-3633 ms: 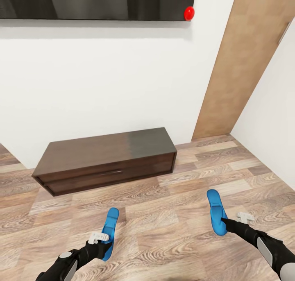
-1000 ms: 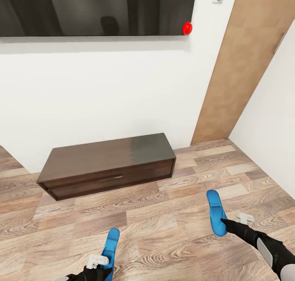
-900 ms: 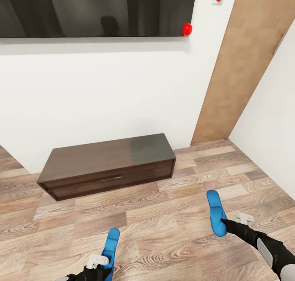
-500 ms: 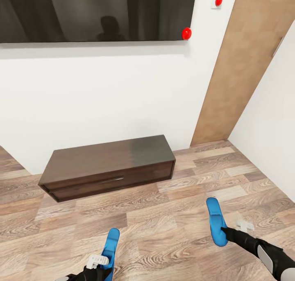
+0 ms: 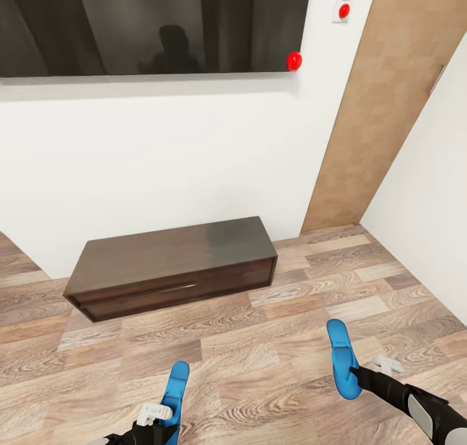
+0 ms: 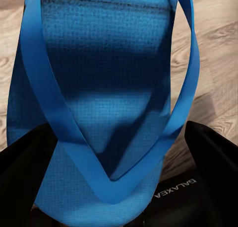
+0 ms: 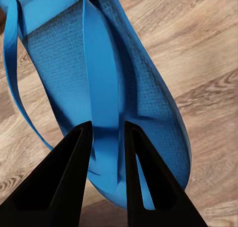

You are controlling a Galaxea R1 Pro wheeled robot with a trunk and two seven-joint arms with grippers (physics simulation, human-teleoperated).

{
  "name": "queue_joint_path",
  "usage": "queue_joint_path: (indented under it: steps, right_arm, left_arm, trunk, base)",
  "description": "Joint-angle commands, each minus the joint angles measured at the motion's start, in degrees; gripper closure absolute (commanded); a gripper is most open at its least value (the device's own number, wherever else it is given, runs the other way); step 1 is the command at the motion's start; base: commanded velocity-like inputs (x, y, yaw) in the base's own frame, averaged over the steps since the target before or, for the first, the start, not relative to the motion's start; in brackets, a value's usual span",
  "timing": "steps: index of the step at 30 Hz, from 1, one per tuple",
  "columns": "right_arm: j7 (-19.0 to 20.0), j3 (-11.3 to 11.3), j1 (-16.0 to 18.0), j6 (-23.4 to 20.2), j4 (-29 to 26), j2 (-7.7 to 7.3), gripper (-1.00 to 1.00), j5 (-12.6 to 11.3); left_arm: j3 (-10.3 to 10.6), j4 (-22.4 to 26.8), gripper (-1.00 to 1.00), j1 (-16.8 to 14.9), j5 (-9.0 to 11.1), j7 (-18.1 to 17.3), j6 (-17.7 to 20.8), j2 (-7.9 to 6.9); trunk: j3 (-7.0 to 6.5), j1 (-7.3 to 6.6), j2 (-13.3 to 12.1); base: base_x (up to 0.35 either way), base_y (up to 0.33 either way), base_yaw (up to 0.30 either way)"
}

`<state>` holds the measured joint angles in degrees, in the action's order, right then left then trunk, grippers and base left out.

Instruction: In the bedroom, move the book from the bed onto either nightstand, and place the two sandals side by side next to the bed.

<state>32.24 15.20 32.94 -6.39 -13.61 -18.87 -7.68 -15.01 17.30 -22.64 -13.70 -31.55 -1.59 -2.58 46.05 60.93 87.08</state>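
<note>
The two sandals are each carried by one tool, above the wood-plank floor (image 5: 259, 354). The left sandal (image 5: 174, 393) sits in the left tool (image 5: 155, 414), low in the head view; in the left wrist view its sole lies between the two black fingers (image 6: 29, 172), pinched at the toe end. The right sandal (image 5: 342, 359) is pinched by the right tool (image 5: 357, 372); the fingers (image 7: 69, 172) close on its strap. Both forearms reach forward and low, the sandals' heels pointing away from the robot.

Judged step: transport toward the bed. Keep both grips firm, hold the sandals level and turn the base slowly.

Farther off, a long low bench (image 5: 172, 266) stands against the white wall below a dark screen (image 5: 149, 23); a wooden door (image 5: 383, 101) stands to the right.
</note>
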Motion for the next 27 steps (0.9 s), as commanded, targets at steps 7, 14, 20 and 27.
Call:
queue_joint_path:
  steps: [7,14,20,27]
  right_arm:
    - [0.37,0.18,0.00,-0.65,-0.02,0.03,1.00,-0.60]
    - [0.37,0.16,0.01,4.76,4.57,0.06,1.00,-0.51]
    - [0.37,0.16,0.01,8.68,6.78,0.09,1.00,-0.50]
    - [0.37,0.14,0.01,10.68,9.53,0.15,1.00,-0.50]
  left_arm:
    - [-0.46,0.00,1.00,-0.02,-0.62,-0.29,-0.16,0.03]
    - [-0.46,0.00,1.00,-0.02,-0.62,-0.34,-0.16,0.03]
    - [-0.46,-0.01,1.00,-0.02,-0.62,-0.36,-0.16,0.03]
    - [-0.46,-0.02,1.00,-0.03,-0.62,-0.36,-0.16,0.03]
  trunk:
    - [-1.04,-1.33,-2.40]
    - [-1.04,-1.33,-2.40]
    - [-1.94,-2.43,-4.41]
    - [-3.20,-3.96,-7.21]
  base:
    - [0.000,0.000,0.000]
    - [0.000,0.000,0.000]
    - [0.000,0.000,0.000]
    - [0.000,0.000,0.000]
